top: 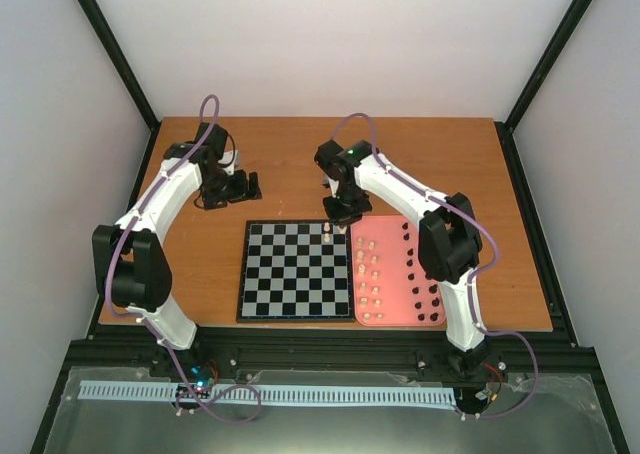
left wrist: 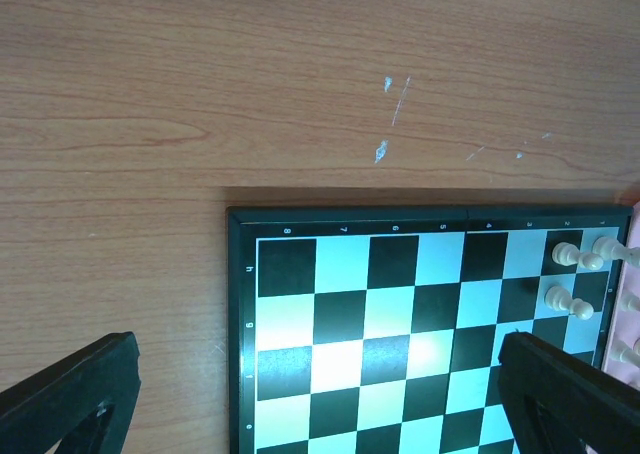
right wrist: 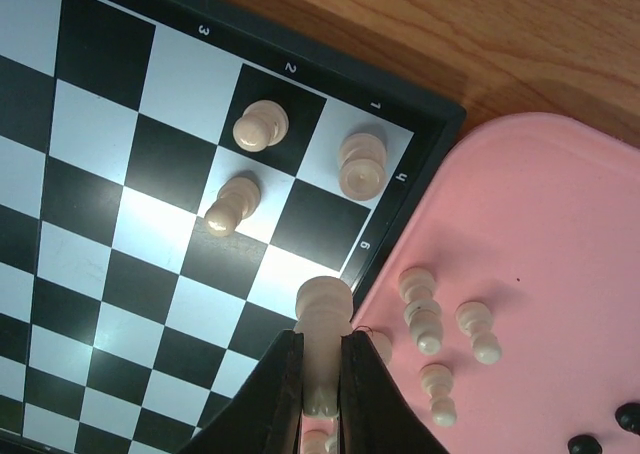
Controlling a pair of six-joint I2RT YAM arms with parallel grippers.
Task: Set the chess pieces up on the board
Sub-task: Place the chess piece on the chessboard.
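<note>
Cream-white piece (right wrist: 322, 314), round-headed and pawn-like, was pinched by its stem in the right gripper (right wrist: 320, 374), fingers clamped on both sides. It was at the board (right wrist: 90, 104) edge nearest the pink tray (right wrist: 540, 234), over the outer squares. In the wrist view its long axis ran along the fingers, with the base poking past the tips toward the board. Couldn't tell if it was truly upright. The stem grip probably kept it from twisting before set-down. Three cream pieces (right wrist: 260, 126) stood in the board corner just beyond, so this one likely joins that group. Spare cream pieces (right wrist: 425, 319) and black pieces (right wrist: 628, 416) lay in the tray, touching the board's side, likely for short trips. Left gripper (left wrist: 318, 374) had its jaws apart, holding nothing, above the board's other far corner, clear of the working arm.
</note>
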